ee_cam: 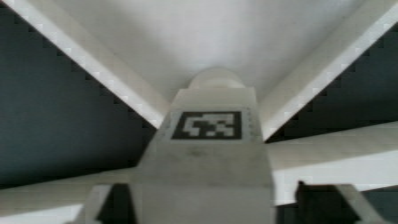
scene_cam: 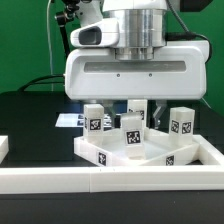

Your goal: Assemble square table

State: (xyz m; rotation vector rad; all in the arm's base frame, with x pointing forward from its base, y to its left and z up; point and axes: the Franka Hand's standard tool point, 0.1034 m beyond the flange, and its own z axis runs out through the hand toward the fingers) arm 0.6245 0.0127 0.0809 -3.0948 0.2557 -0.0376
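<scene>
The white square tabletop lies tilted on the black table, one corner toward the exterior view's left. Four tagged white legs stand upright: one at the left, one in the middle, one at the right, and one partly hidden behind the middle one. My gripper hangs low over the middle, its tips partly hidden behind that middle leg. In the wrist view a tagged leg stands between my gripper's dark fingers, with the tabletop behind it. The fingers flank the leg closely, and a thin gap shows on one side.
A long white border rail runs along the front, and another runs up the exterior view's right. The marker board lies flat behind the left leg. A green backdrop stands behind the table.
</scene>
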